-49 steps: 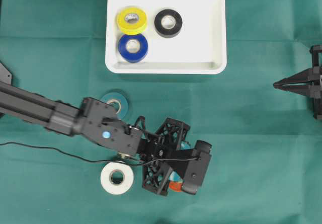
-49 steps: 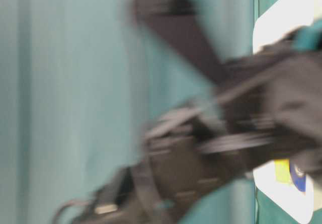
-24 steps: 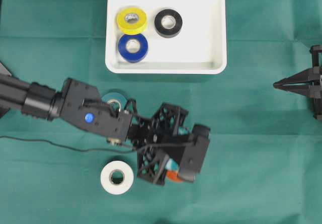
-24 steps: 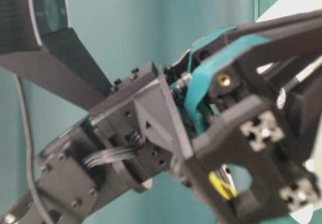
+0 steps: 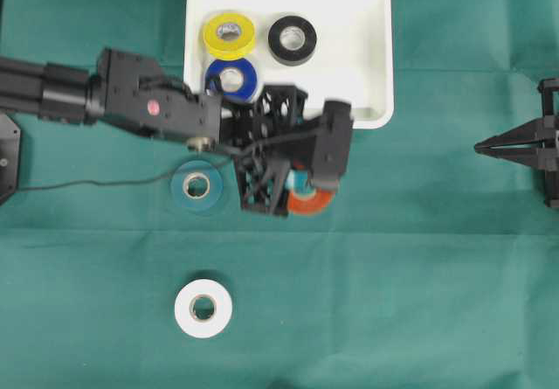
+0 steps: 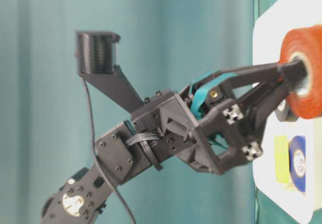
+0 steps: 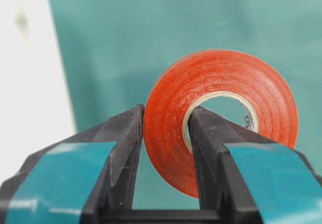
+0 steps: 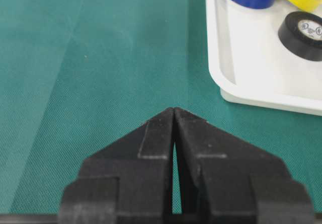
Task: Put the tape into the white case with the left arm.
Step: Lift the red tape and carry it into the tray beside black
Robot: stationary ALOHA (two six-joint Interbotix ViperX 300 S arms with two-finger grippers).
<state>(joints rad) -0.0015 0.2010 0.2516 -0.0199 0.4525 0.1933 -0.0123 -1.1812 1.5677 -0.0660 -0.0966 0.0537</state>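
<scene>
The left arm's teal-banded black claw [image 7: 163, 148] grips the orange-red tape roll [image 7: 221, 108] by its wall, beside the shallow white rectangular plastic case [image 5: 371, 48].

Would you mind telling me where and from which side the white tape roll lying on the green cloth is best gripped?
Grip the white tape roll across its ring wall, coming straight down from above: one finger in the centre hole, one outside. It lies flat with the hole facing up and open cloth around it. The left pincer holds the red roll in just this way.
</scene>
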